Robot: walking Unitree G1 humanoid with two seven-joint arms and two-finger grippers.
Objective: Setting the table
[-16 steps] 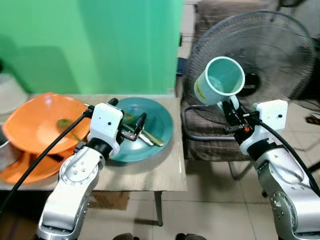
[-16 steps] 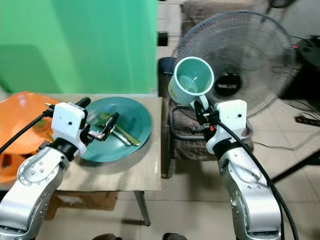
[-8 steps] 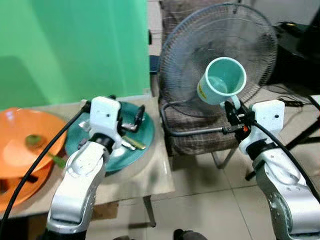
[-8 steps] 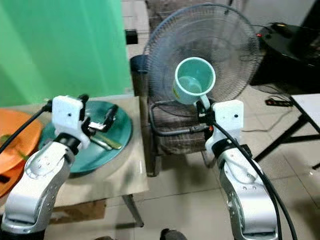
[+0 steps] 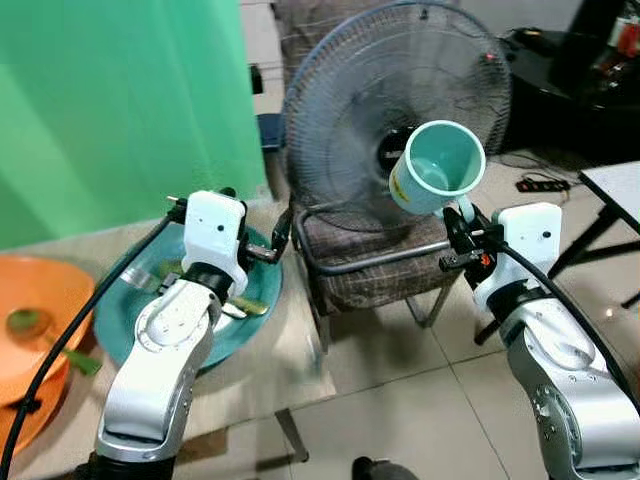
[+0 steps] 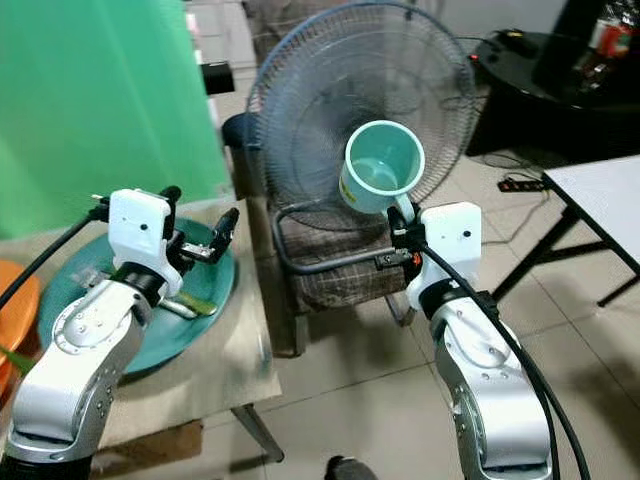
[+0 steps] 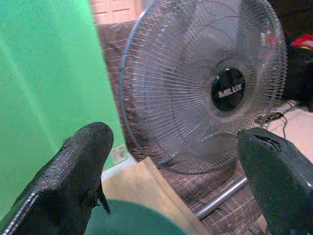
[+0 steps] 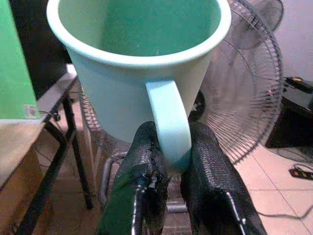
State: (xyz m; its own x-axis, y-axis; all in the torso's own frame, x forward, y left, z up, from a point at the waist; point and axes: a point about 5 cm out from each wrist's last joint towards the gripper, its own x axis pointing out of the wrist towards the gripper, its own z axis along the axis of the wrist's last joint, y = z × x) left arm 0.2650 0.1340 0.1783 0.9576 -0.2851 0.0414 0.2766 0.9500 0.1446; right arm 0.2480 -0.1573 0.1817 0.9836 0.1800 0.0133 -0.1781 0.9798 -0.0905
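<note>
Right wrist view shows you the grip best: the right gripper (image 8: 168, 161) has its two black fingers (image 8: 146, 156) pinched on the handle of the mint-green plastic mug (image 8: 139, 58). In the left eye view that mug (image 5: 437, 167) is up in the air in front of the big standing fan (image 5: 400, 110), tipped so its mouth faces you, and well apart from the table (image 5: 250, 370).

The mug looks light and stiff, so I think it will not bend or break easily. It is smooth, though, and held only by the thin handle (it may swing if you turn fast). Keep your hold low on the handle, close to the cup wall.

Your left gripper (image 5: 262, 243) hangs with its fingers spread wide and nothing in them, above the teal plate (image 5: 120, 320) with cutlery on it. An orange bowl (image 5: 30, 330) sits beside the plate.
</note>
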